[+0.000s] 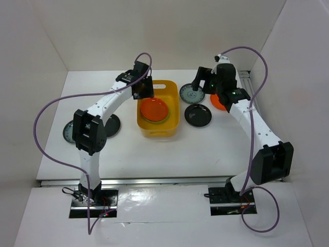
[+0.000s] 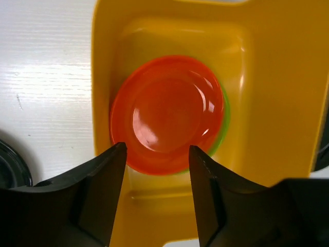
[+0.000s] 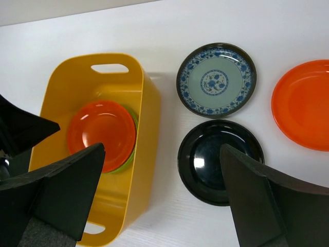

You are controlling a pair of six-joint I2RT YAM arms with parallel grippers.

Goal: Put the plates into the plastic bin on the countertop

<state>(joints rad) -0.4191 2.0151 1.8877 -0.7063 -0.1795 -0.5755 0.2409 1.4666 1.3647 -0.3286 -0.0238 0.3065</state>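
On the countertop (image 1: 154, 154), mid-desk toward the far edge, the plastic bin (image 1: 159, 131) holds an orange plate (image 2: 164, 113) stacked on a lime green plate (image 2: 224, 121) (whether another lies beneath cannot be told). The left gripper (image 2: 157, 149) hangs over the bin, jaws apart and empty. The right gripper (image 3: 162, 148), jaws spread wide with nothing between them, hovers toward the far right corner. Below it, just right of the bin, lie a patterned plate (image 3: 216, 80), a black plate (image 3: 203, 159) and a second orange plate (image 3: 303, 105). A second patterned plate (image 1: 68, 133) and a second black plate (image 1: 113, 123) lie near the left edge, partly hidden by the left arm. The step in hand looks to be the right arm's pick. These shallow plates sit flat, so it would do well to work one finger under a rim, pinch firmly, lift clear of the bin's wall and let go low over the stack.
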